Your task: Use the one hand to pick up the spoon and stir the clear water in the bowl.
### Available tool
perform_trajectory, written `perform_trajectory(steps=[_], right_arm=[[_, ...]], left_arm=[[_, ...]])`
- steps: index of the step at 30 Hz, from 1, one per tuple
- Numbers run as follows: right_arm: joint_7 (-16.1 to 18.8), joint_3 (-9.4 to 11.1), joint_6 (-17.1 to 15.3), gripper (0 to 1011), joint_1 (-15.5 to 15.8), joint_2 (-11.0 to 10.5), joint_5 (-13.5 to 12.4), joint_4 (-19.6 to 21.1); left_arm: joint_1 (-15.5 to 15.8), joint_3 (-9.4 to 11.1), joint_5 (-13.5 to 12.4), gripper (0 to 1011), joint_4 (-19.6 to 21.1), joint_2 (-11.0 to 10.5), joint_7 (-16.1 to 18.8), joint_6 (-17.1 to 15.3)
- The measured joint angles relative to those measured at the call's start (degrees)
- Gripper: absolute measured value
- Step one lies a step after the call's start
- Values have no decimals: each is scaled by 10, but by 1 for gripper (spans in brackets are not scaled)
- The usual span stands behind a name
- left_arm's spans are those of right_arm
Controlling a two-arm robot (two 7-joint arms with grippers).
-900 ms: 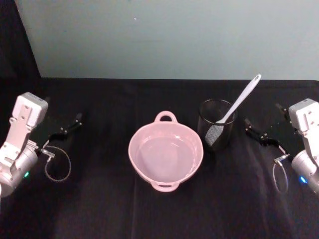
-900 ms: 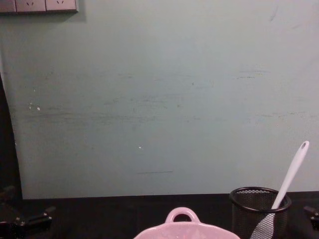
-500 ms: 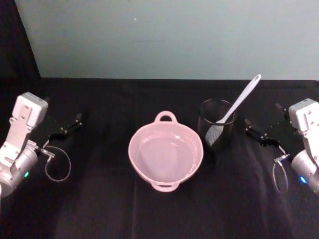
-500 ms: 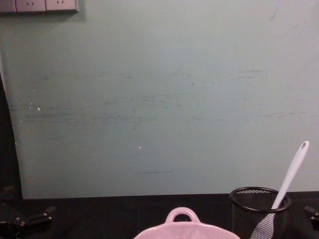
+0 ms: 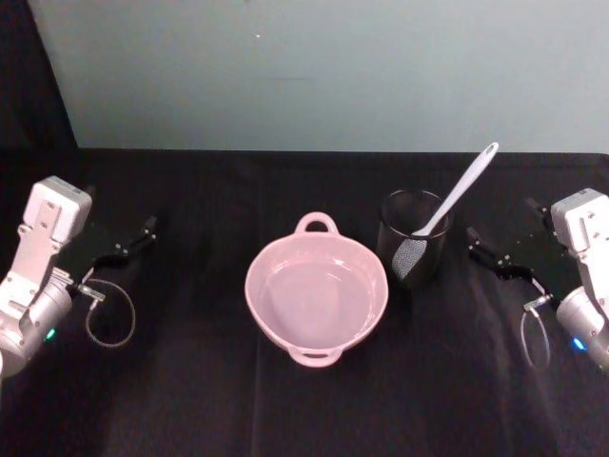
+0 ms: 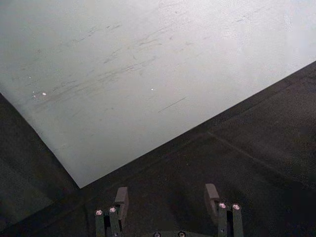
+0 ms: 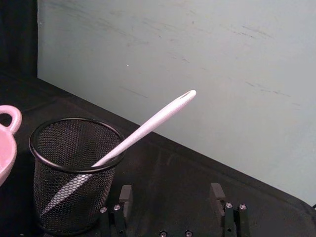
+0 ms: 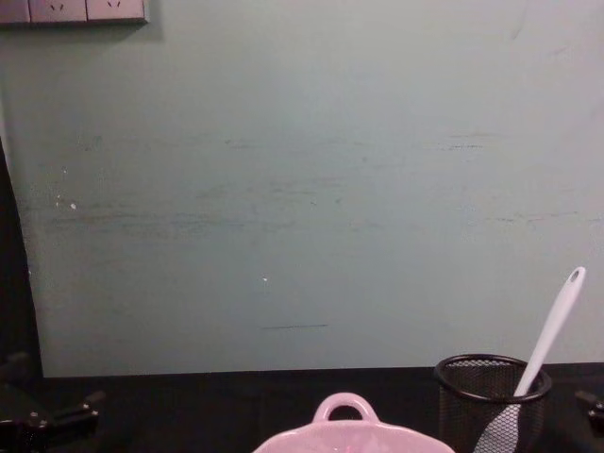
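The right gripper (image 5: 500, 221) hangs low over the black cloth-covered table (image 5: 190, 390) with its jaws spread wide and nothing between them. To its left, close by but not touching, stands a black wire-mesh cup (image 5: 415, 251). The spoon (image 5: 457, 195) leans in this cup, blade down against the mesh and handle slanting up and over the rim toward the gripper's side. In the right wrist view the gripper (image 7: 171, 193) faces the cup (image 7: 74, 173) from nearby, and the spoon's handle (image 7: 143, 127) rises across the view above the fingers (image 7: 216, 192).

Beyond the cup, farther to the right gripper's left, sits the bowl (image 5: 269, 276), pale pink and glossy, with clear water in it and a loop handle on its far rim. It lies between the two grippers.

The left gripper (image 5: 119, 209) is parked well to the bowl's other side, jaws also wide and empty; its wrist view shows the gripper (image 6: 166, 195) over bare cloth. A thin cable loop (image 5: 109, 324) hangs by its wrist.

A pale green, scuffed wall (image 8: 302, 189) closes the room behind the table, with wall sockets (image 8: 75, 9) at its upper left.
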State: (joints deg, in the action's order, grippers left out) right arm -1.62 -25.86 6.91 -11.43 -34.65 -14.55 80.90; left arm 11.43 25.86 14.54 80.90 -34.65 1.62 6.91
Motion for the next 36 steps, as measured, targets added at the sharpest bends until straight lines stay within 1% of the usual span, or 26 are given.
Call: perform_trajectory(steps=[10,14,17,19,20,23,24,26,27,29,30,33,34,36], right_arm=[[1,1,1,1002,0,0,0,0],[15,11,10,1002,8,-4,-8,10],[27,25,15,1002,22,-10,-20,30],[36,37,17,1002,32,-14,-34,46],[43,46,17,1002,39,-16,-48,57],[57,61,14,1002,49,-18,-73,72],[66,70,9,1002,56,-18,-91,81],[77,77,4,1002,60,-18,-109,87],[90,85,-3,1002,63,-17,-130,91],[102,93,-11,1002,65,-13,-150,94],[114,100,-21,1002,65,-9,-172,94],[131,111,-46,1002,62,0,-209,94],[140,118,-70,1002,57,7,-235,92],[147,125,-94,1002,52,14,-258,89]], left_arm=[[0,0,0,1011,0,0,0,0],[0,0,0,1011,0,0,0,0],[0,0,0,1011,0,0,0,0],[0,0,0,1011,0,0,0,0],[0,0,0,1011,0,0,0,0],[0,0,0,1011,0,0,0,0],[0,0,0,1011,0,0,0,0],[0,0,0,1011,0,0,0,0],[0,0,0,1011,0,0,0,0],[0,0,0,1011,0,0,0,0],[0,0,0,1011,0,0,0,0],[0,0,0,1011,0,0,0,0],[0,0,0,1011,0,0,0,0],[0,0,0,1011,0,0,0,0]])
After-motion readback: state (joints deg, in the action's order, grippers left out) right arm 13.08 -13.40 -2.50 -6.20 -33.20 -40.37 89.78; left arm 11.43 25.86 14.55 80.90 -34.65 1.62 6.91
